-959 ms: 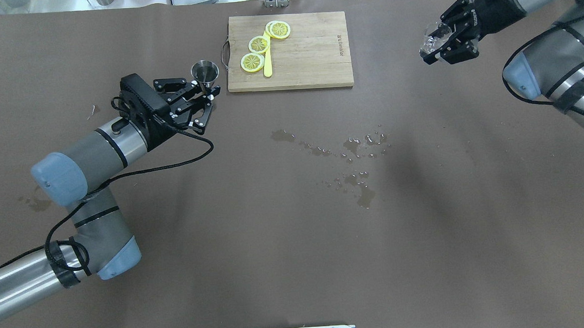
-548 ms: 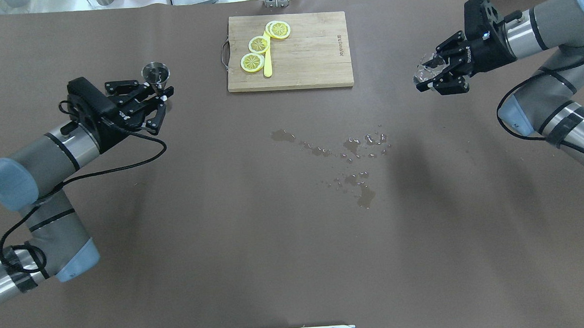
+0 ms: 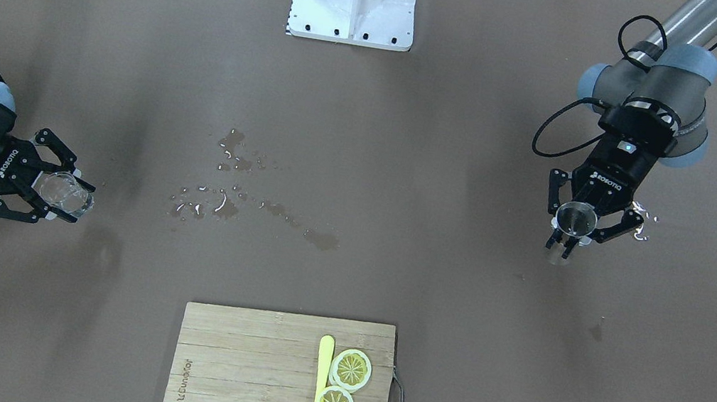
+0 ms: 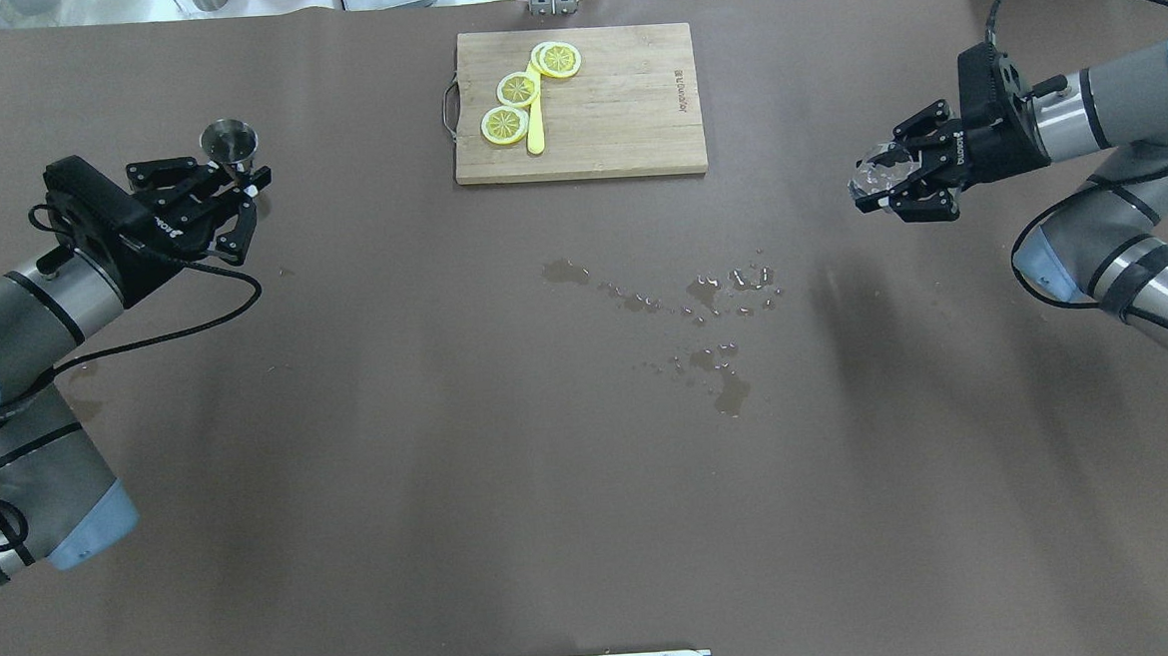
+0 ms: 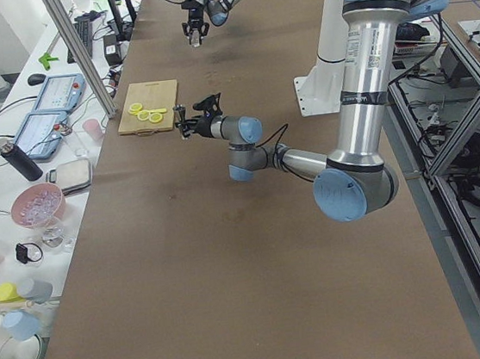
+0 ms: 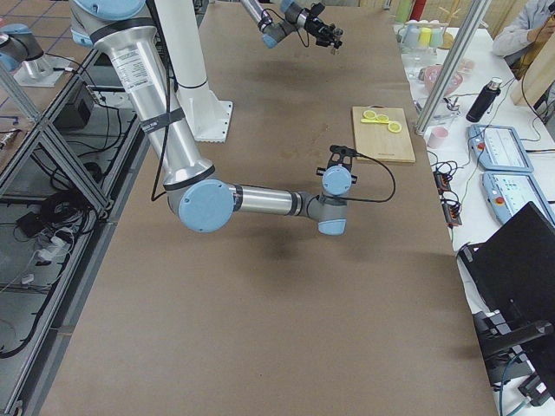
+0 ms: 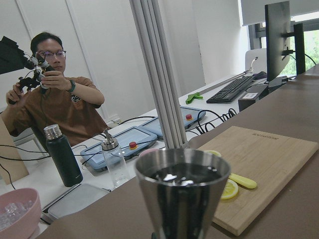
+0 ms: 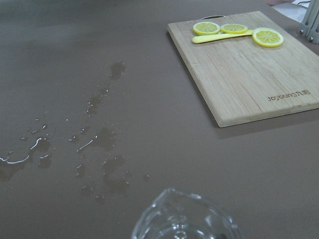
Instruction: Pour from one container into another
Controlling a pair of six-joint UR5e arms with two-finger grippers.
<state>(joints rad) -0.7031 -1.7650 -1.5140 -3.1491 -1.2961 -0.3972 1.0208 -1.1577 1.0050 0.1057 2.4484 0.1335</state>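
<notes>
Left gripper [image 4: 245,186] is pinching one jigger [image 4: 228,143] at its waist. Right gripper [image 4: 881,185] is clamping one glass [image 4: 873,170]. Three lemon slices [image 4: 517,88] are lying on one board [image 4: 622,106].

A pale wooden cutting board [image 5: 157,92] bearing yellow lemon slices [image 5: 147,113] lies on the brown table [image 5: 189,263]. Just beside the board's near corner, on the robot's side, the large left arm's black two-finger gripper [image 5: 185,125] holds a small silver-grey metal jigger [image 5: 179,119]. Well beyond the board, the far right gripper [image 5: 196,34] hangs over the table; its grip is too small to judge. On the board's other side, a bench carries a pink bowl [image 5: 36,205] and a dark bottle [image 5: 21,160].
</notes>
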